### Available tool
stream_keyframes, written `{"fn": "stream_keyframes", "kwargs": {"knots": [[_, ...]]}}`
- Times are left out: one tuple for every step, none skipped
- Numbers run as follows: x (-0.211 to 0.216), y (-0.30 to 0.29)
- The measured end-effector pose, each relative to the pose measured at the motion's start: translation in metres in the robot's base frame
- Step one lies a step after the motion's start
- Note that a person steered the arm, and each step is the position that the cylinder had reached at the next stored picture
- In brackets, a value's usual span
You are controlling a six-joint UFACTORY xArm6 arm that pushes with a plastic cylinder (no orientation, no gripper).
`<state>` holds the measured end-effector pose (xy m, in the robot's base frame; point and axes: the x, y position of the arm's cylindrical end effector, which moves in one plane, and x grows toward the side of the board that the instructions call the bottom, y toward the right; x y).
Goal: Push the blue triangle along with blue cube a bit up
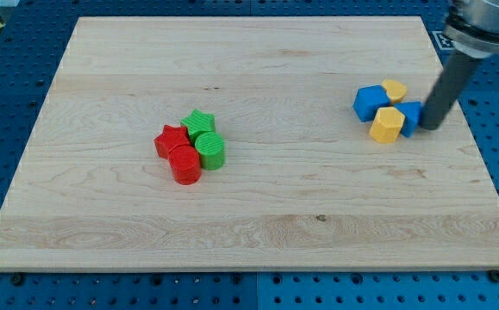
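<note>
Beside the blue triangle (410, 117), touching its view-right side, my tip (429, 127), the end of my gripper, stood, while the blue cube (371, 102) lay view-left of that triangle on the tabletop (258, 215).

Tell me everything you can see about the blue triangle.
The blue triangle is a small, solid-blue block of matte, plastic-looking material. It lies flat on the wooden board near the view's right edge. Only part of it shows: the yellow hexagon hides its left side and touches it, and my tip stands against its right side, covering that edge. The yellow heart sits just above it, and the blue cube is further left in the same cluster; contact with either cannot be told.
</note>
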<state>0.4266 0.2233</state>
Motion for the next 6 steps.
{"fn": "stream_keyframes", "kwargs": {"knots": [[0.002, -0.013], [0.016, 0.010], [0.015, 0.000], [-0.006, -0.049], [-0.035, -0.106], [-0.060, -0.138]]}}
